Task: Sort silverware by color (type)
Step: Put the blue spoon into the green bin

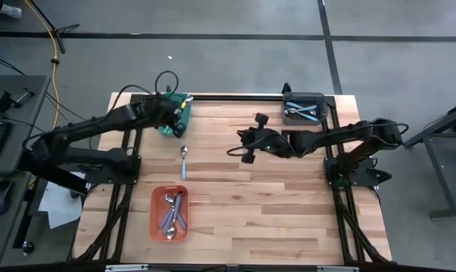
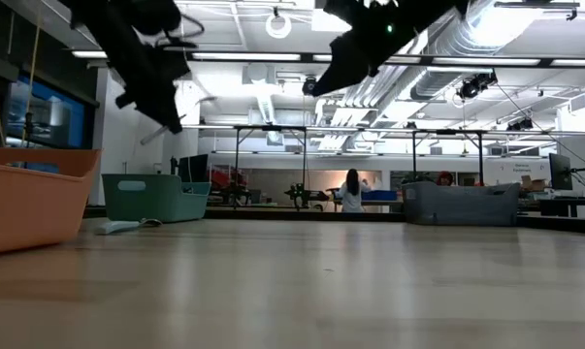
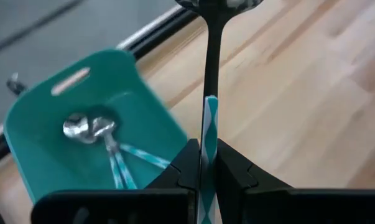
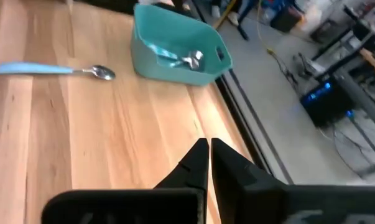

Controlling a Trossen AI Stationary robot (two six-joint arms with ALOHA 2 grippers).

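Note:
My left gripper point(image 3: 209, 155) hangs by the teal bin point(image 1: 172, 125) at the table's far left and is shut on a spoon with a teal-and-white striped handle. Two more striped spoons point(image 3: 106, 146) lie in that teal bin point(image 3: 63, 143). A light-blue-handled spoon point(image 1: 184, 162) lies flat on the wood near the bin, also seen in the right wrist view as the blue spoon point(image 4: 50, 70). My right gripper point(image 1: 248, 143) hovers over the table's middle, shut and holding nothing, its fingers point(image 4: 199, 155) closed together. My left gripper pinches the spoon's striped handle point(image 3: 210, 124) between its two fingers. The spoon runs forward along the fingers, its dark neck point(image 3: 212, 50) and bowl point(image 3: 219, 3) sticking out past the tips. It is lifted clear, over the wood beside the teal bin.
An orange bin point(image 1: 169, 213) with several purple-handled spoons sits near the table's front left. A grey bin point(image 1: 303, 109) with spoons stands at the far right corner. Bare wood lies across the table's middle and right point(image 1: 273, 204). A person point(image 2: 351, 191) stands far off in the room.

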